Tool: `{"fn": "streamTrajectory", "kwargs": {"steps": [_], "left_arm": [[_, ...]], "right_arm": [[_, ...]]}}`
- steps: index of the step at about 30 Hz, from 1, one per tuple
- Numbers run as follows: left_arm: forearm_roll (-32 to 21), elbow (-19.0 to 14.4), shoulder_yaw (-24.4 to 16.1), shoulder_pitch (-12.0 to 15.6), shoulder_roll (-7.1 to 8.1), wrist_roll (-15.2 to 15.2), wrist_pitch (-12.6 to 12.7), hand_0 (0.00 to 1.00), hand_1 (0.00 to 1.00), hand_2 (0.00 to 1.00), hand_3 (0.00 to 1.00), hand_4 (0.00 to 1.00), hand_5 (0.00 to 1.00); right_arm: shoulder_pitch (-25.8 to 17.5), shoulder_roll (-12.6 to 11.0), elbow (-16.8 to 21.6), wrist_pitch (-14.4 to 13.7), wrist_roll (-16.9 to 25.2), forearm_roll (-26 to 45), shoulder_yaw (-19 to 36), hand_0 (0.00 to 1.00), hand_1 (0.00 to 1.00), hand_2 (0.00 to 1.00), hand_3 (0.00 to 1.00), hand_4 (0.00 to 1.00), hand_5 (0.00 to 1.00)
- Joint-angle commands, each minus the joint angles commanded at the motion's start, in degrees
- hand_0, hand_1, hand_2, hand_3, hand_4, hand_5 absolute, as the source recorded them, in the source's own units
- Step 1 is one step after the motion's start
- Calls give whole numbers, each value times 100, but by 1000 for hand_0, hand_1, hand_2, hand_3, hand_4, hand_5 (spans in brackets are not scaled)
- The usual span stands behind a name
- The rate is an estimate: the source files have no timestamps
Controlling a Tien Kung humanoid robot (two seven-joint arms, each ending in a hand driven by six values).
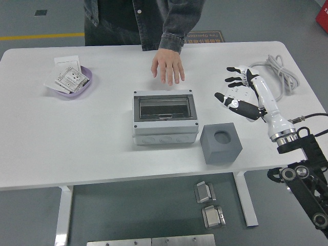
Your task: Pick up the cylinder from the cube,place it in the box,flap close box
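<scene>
From left: purple dish (72,84) with papers; grey box (165,117) mid-table, flap shut, the person's hand (167,66) flat behind it; empty-socketed cube (221,143); my right hand (240,92), fingers spread, empty. I cannot see the cylinder.

The box (165,117) is sitting in the middle of the table (102,154) with its lid shut, and nothing is hanging over it. The cube (221,143) is standing just beside the box's right front corner, leaving only a thin gap there. A person's hand (167,66) is resting flat just behind the box, blocking that side. The right hand (241,93) is hovering with spread fingers over the power strip (245,82), well right of the box. The bare table left of the box is lying wide open, up to the purple dish (72,82) near the far left corner.
</scene>
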Motion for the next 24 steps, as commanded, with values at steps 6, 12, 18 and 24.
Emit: {"fn": "streamTrajectory", "kwargs": {"steps": [6, 12, 18, 24], "left_arm": [[37, 0, -9, -16, 35, 6, -8, 621, 611, 558, 592, 670, 263], [94, 0, -21, -11, 87, 2, -18, 621, 611, 557, 592, 670, 264], [84, 0, -4, 17, 91, -22, -25, 621, 611, 557, 592, 670, 264], [79, 0, -10, 22, 63, -24, -29, 621, 611, 557, 592, 671, 266]], "right_arm": [[-198, 140, -130, -63, 378, 871, 768, 679, 586, 642, 780, 952, 482], [-221, 285, -116, -119, 565, 1606, 1224, 676, 579, 640, 773, 958, 489], [-263, 327, -19, -139, 614, 1772, 1411, 657, 574, 632, 767, 955, 491], [-288, 330, 21, -154, 619, 1776, 1472, 657, 570, 632, 766, 955, 492]]}}
